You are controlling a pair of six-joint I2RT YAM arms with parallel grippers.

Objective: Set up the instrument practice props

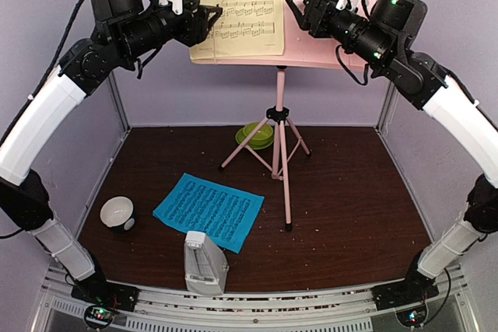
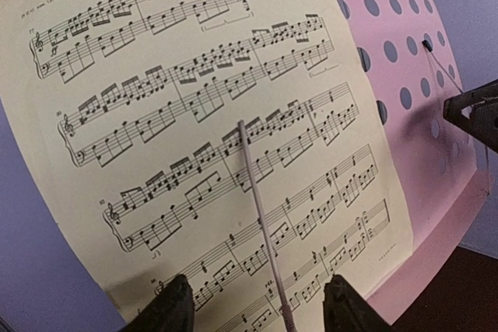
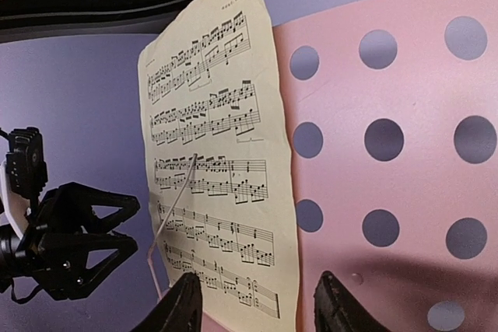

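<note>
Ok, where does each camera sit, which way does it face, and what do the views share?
Top external: above and behind the arm bases, looking down and forward at the pink music stand; both arms, left gripper and right gripper show.
Left wrist: on the left arm, facing the yellow page from its left; own fingers at bottom.
Right wrist: on the right arm, facing the stand's panel and the page; own fingers at bottom.
Shared: all three see page and stand; each wrist view catches the other gripper.

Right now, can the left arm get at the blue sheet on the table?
Probably yes: blue sheet lies uncovered, front-left of the stand legs; left gripper is open, up by the yellow page.
</note>
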